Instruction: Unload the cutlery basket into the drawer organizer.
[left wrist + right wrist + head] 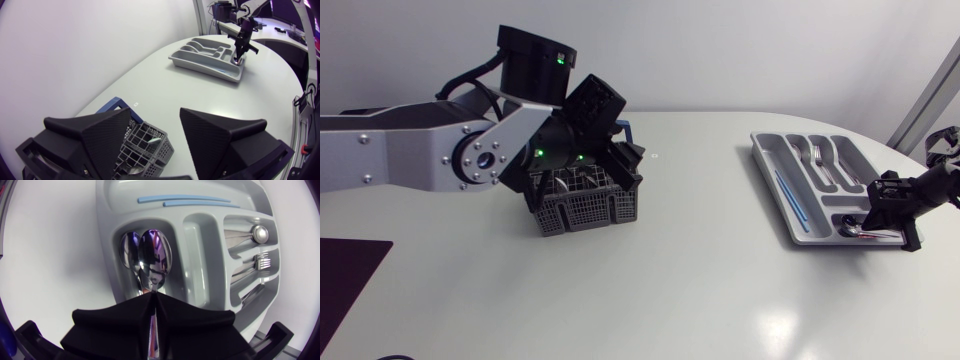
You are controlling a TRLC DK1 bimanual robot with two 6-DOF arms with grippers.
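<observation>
Over the drawer organizer's [772,160] near-end compartment, right gripper [152,300] pinches a spoon [156,255] by its handle, bowl just above a second spoon [128,250] lying there. Judged stiff, light, polished, so slippery; the thin handle is the place to hold. Left gripper [155,117], fingers spread, hangs above cutlery basket [585,205], left of centre. No legible writing anywhere.

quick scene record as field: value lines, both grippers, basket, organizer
left gripper: open, just above the cutlery basket
right gripper: shut on a spoon, at the organizer's end compartment
drawer organizer: holds a second spoon, forks, blue sticks
basket to organizer: well apart on the table
</observation>
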